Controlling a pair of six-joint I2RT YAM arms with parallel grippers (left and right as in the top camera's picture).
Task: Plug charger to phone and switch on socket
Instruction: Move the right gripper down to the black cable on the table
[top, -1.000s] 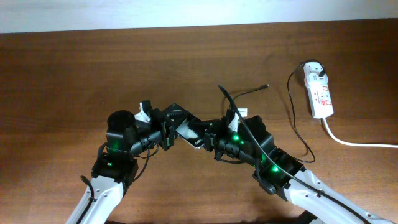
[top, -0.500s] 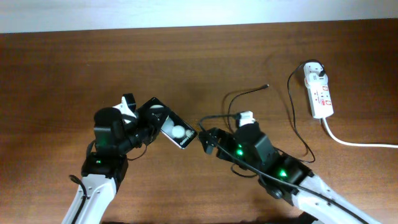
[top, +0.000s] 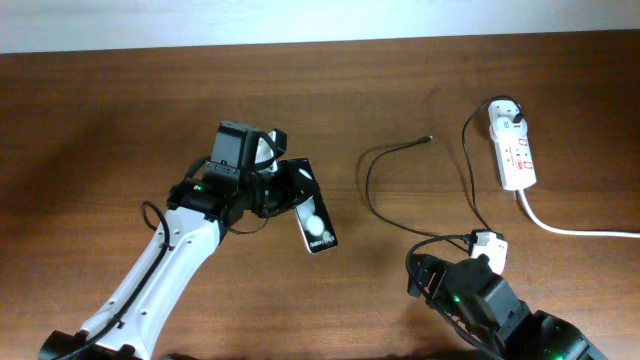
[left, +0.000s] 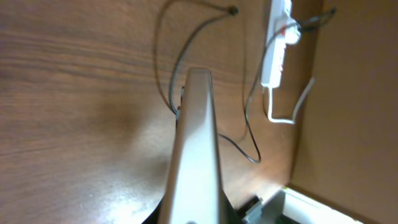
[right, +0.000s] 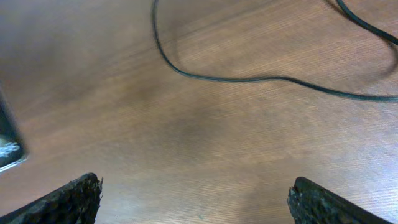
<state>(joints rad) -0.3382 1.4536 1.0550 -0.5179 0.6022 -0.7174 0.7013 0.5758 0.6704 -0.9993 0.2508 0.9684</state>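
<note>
The black phone (top: 316, 222) hangs tilted above the table, with my left gripper (top: 288, 190) shut on its upper end. In the left wrist view the phone (left: 194, 143) shows edge-on, rising from between the jaws of the left gripper (left: 193, 216). The charger cable (top: 372, 185) lies loose on the wood, its plug tip (top: 430, 139) pointing right and apart from the phone. Its far end reaches the white adapter (top: 510, 112) in the socket (top: 514, 152). My right gripper (top: 420, 276) is low at the right, open and empty. In its own view the right gripper (right: 196, 183) shows bare table between wide fingers.
A thick white cord (top: 570, 228) runs from the socket toward the right edge. The black cable (right: 261, 79) curves across the table ahead of the right gripper. A corner of the phone (right: 9, 146) shows at the left of the right wrist view.
The right gripper opened and drew back toward the lower right, away from the phone. The left arm lowered the phone a little. The cable now lies free on the table.
</note>
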